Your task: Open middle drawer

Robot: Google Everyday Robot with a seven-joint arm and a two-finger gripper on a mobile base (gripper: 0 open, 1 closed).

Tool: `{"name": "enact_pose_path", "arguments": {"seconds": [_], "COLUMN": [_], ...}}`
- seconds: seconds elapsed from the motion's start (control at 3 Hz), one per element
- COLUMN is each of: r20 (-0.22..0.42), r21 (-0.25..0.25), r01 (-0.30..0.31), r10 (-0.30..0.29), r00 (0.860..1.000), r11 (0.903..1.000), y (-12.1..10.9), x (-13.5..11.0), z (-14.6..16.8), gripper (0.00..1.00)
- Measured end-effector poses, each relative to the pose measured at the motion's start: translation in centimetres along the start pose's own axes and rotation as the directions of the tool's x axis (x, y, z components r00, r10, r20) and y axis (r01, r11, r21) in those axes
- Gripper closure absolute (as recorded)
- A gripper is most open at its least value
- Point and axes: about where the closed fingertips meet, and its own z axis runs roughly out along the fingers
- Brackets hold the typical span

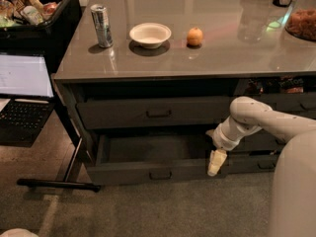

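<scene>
The middle drawer (148,172) is the wide dark grey one standing pulled out below the counter. Its plain grey inside (158,148) shows, and its small dark handle (160,175) sits at the centre of the front. My gripper (215,164) points down at the right end of this drawer's front, close to its top edge. It is well to the right of the handle. My white arm (247,117) reaches in from the right.
A shut drawer (158,113) sits above the open one, with narrower drawers (296,105) to the right. The counter (222,53) holds a can (102,25), a white bowl (150,34) and an orange (194,36). A laptop (22,90) on a stand is at left, its floor bar (57,184) beside the drawer.
</scene>
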Motion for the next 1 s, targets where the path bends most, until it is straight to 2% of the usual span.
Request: {"name": "enact_pose_path", "arguments": {"seconds": [0.33, 0.67, 1.0], "r20": [0.000, 0.013, 0.031], "r21": [0.035, 0.114, 0.228], "r01": [-0.051, -0.126, -0.203], "r10": [0.051, 0.126, 0.202], "r00": [0.999, 0.992, 0.979], "r11": [0.9981, 0.9854, 0.9522], "y": [-1.2, -1.9, -2.7], "x": [0.1, 0.6, 0.7], "z": [0.4, 0.4, 0.2], "gripper": [0.19, 0.41, 0.64]}}
